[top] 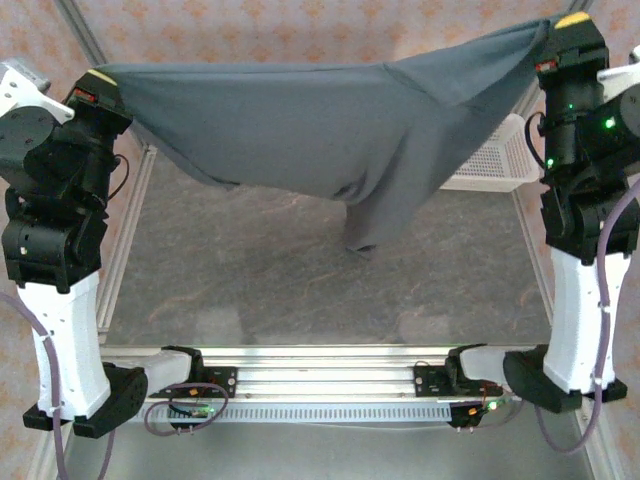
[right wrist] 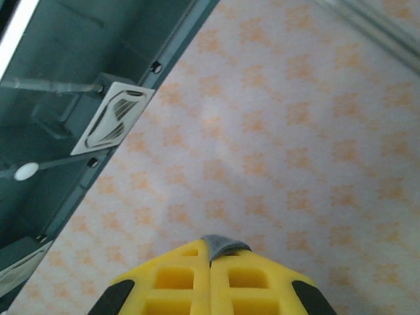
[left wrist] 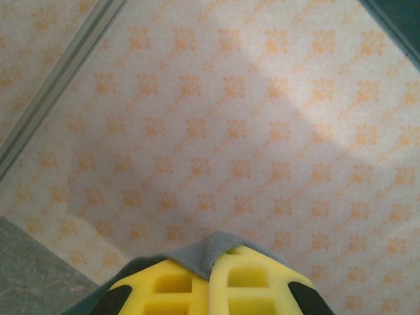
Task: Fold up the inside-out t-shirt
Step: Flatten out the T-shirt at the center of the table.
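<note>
You have the inside-out t-shirt strung up in the air between the two arms, above the far half of the table. Your left gripper is raised at the far left and is clenched on one edge of the cloth. Your right gripper is raised a little higher at the far right and pinches the opposite edge.

From the left wrist, you can see the yellow fingers pressed together, with a small fold of grey cloth poking out between their tips. The right wrist shows the same: the yellow fingers are closed tight, and a small nub of the shirt sits in the seam between them. Both wrist cameras look up past the fingers at the orange-patterned backdrop.

Between the grippers the top edge of the shirt runs fairly taut, rising towards the right. The body sags below it, and one part hangs down lowest, right of centre. Its tip looks close to the table, but from above you cannot tell whether it touches.

The white basket sits at the far right of the table, partly hidden behind the right side of the shirt.
</note>
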Robot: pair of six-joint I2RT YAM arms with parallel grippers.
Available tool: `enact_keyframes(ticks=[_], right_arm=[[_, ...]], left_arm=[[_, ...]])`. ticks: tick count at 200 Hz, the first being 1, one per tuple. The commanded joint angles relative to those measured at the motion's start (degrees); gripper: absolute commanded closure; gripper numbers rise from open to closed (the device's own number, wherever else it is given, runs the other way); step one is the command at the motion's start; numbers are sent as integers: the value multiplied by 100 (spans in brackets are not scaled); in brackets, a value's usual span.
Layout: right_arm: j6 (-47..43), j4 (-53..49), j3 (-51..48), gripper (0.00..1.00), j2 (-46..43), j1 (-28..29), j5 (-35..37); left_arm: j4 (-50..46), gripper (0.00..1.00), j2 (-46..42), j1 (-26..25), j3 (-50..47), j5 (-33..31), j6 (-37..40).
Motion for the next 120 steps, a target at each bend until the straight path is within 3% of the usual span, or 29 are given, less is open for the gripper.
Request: enact_keyframes(ticks=[1, 55, 120], right_arm=[[-84, -302, 587, 100, 168, -68, -390], [-239, 178, 830, 100, -356, -69, -855], [-385, 358, 803, 100, -699, -71, -647]], left_arm=[[-89, 100, -255, 105, 239, -111, 28], [281, 100, -835, 102, 56, 220, 3], [608, 100, -1189, 105, -139, 345, -100]])
